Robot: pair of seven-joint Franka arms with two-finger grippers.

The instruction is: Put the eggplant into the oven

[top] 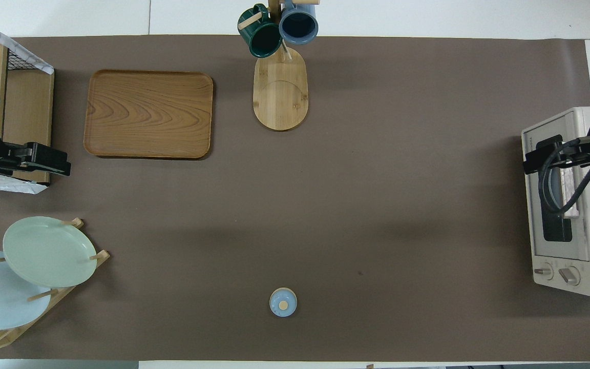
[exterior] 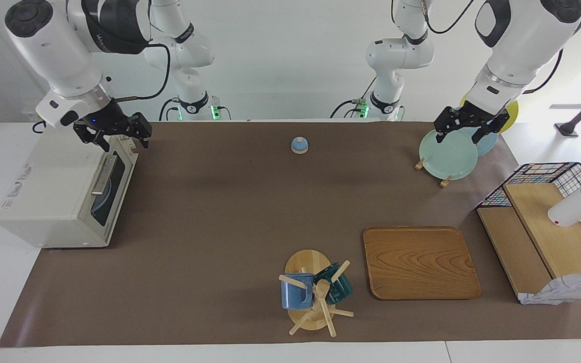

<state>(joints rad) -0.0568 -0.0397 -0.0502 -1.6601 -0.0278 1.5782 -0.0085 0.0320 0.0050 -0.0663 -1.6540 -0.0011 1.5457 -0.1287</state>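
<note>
At the right arm's end of the bench (exterior: pixel 210 217), the oven (exterior: pixel 53 201): boxy, cream-white, seated half on the brown mat and half off its edge, door shut, bar handle (exterior: pixel 104 174) lying along the door's top. Over the oven's upper front corner, at the end of the handle nearer the robots, the right hand (exterior: pixel 121 141), fingers spread, pinching nothing; cannot tell whether touching the oven. No sight of the eggplant in either view. Next along, a wide bare stretch of mat in front of the oven door, open right through the bench's middle. Close to the robots' edge of the mat, alone, a small blue bell (exterior: pixel 299 145). Near the edge farthest from the robots, a wooden mug tree (exterior: pixel 315 297) with a blue mug (exterior: pixel 293 295) and a dark green mug (exterior: pixel 338 285) hung on it. Just beside it, toward the left arm's end, a flat wooden tray (exterior: pixel 419 262), apart from the tree. Nearer the robots than the tray, a pale green plate (exterior: pixel 448 154) standing tilted in a wooden rack (exterior: pixel 444 181). High up near that plate, the left hand (exterior: pixel 462 136), fingers spread, gripping nothing. At the mat's edge by the left arm's end, a wire-sided wooden shelf (exterior: pixel 537 237) with a white bottle (exterior: pixel 575 206) lying on it.
</note>
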